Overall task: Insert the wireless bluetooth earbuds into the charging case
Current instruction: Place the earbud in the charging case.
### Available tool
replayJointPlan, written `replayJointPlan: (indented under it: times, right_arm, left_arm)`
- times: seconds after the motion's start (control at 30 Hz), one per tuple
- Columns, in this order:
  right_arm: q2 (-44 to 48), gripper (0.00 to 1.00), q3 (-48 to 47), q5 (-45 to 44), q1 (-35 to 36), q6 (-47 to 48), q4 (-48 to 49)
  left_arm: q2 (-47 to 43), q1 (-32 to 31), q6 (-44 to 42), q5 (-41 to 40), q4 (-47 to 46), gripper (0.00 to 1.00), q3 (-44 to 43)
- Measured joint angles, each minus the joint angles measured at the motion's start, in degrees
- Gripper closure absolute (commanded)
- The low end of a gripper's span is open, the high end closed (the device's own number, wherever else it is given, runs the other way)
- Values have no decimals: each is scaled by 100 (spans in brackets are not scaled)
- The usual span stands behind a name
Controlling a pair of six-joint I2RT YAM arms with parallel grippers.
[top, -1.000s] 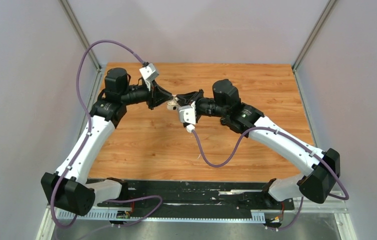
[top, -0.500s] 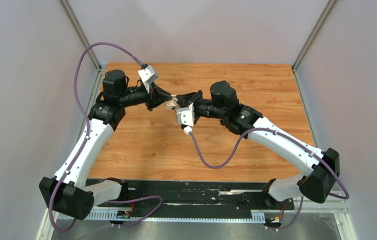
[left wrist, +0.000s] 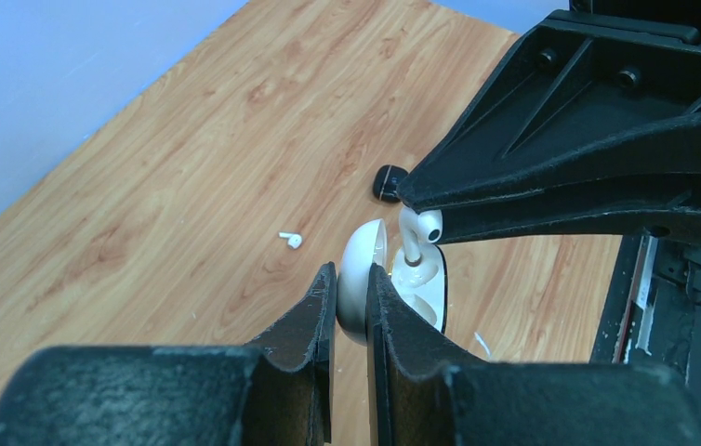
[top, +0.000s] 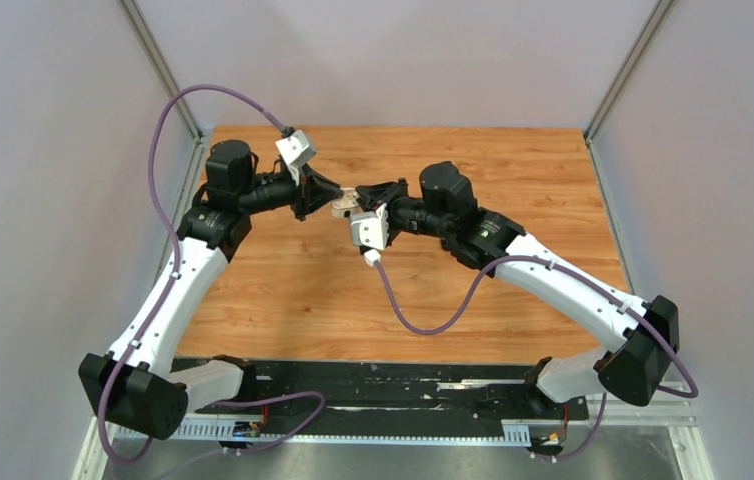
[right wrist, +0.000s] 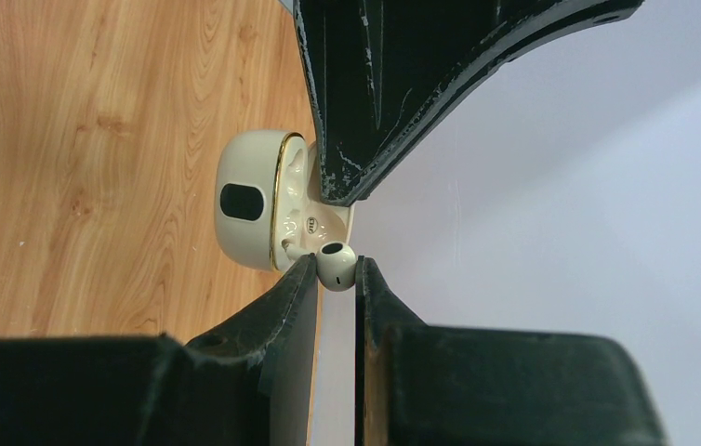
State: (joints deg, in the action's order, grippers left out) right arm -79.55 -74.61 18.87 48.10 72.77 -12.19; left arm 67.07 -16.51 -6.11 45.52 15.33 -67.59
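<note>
Well off the wood, one white earbud is pinched by its head between the narrow-set jaws of the right gripper, its stem dipping into the open white case. The left gripper has its jaws closed tight on one half of that case's shell, and the other half lies open towards the bud.

Seen from above, the two grippers meet tip to tip over the far half of the worktop, a little left of its middle and nearer the far edge than the near one. Bare boards run out on every side, widest towards the near edge and the right-hand edge.

Only the left wrist view shows what lies below: a second white earbud alone on the wood, and a small rounded black object just past the right gripper's fingers. The right wrist view shows a dark oval on the case's outer shell and its gold rim.
</note>
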Motion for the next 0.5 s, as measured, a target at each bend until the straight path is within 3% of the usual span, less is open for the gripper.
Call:
replayJointPlan:
  times: [0.5]
  right_arm:
    - [-208,95,-278,-31,0,-199,-254]
  left_arm:
    - [0,2,170,-74,-382,100,197]
